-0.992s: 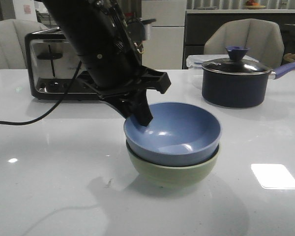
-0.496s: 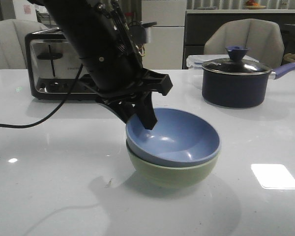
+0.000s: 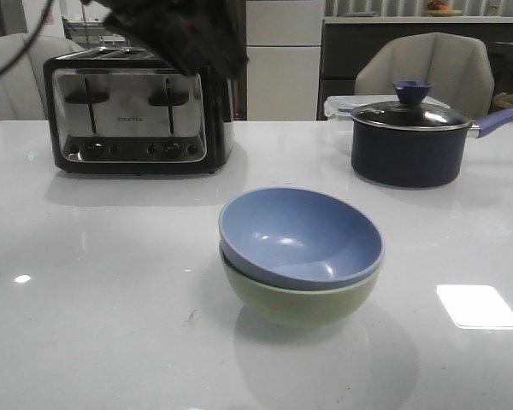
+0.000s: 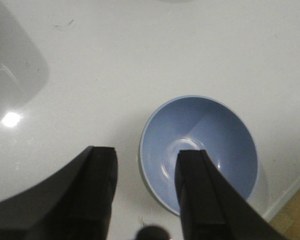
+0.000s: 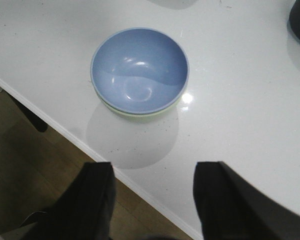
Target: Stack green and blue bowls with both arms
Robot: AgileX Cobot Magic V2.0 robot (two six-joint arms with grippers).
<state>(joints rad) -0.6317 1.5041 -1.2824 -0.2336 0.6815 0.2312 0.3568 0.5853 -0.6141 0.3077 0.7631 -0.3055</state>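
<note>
I see the white glossy table (image 3: pixel 85 282), then the chrome four-slot toaster (image 3: pixel 132 111) at the back left and the dark lidded saucepan (image 3: pixel 408 141) back right; mid-table, nothing blocking it, the dusty blue matte bowl (image 3: pixel 301 235) sits tilted inside the sage green matte bowl (image 3: pixel 299 299); left gripper (image 4: pixel 146 195) and right gripper (image 5: pixel 152 197) hang above with jaws apart, empty

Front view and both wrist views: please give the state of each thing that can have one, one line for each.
blue bowl: nested in the green bowl, tilted, free
green bowl: upright on the table, under the blue one
saucepan: lid on
left pincer: open, empty
right pincer: open, empty
</note>
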